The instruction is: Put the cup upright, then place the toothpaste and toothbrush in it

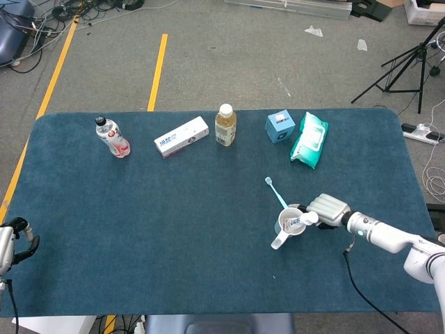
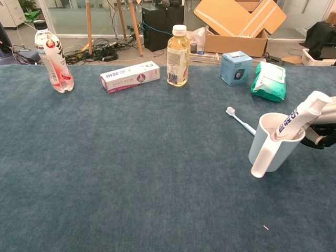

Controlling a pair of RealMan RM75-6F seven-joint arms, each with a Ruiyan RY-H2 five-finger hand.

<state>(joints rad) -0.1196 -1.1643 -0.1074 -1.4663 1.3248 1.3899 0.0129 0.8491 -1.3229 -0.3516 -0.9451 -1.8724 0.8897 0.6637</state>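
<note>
The white cup (image 1: 288, 224) (image 2: 273, 147) stands upright on the blue table, its handle toward the front. A white toothpaste tube (image 2: 299, 116) (image 1: 304, 219) stands in the cup and leans right over the rim. Its cap end lies against my right hand (image 1: 328, 208) (image 2: 321, 137), which sits just right of the cup with its fingers low beside the cup, below the tube's top. The light blue toothbrush (image 1: 275, 192) (image 2: 240, 121) lies flat on the table behind the cup. My left hand (image 1: 12, 239) hangs at the table's front left corner and holds nothing.
Along the back of the table stand a red-labelled bottle (image 1: 112, 136), a toothpaste box (image 1: 181, 136), a yellow drink bottle (image 1: 225, 124), a small blue box (image 1: 280, 126) and a green wipes pack (image 1: 309, 139). A black cable (image 1: 358, 278) trails below my right forearm.
</note>
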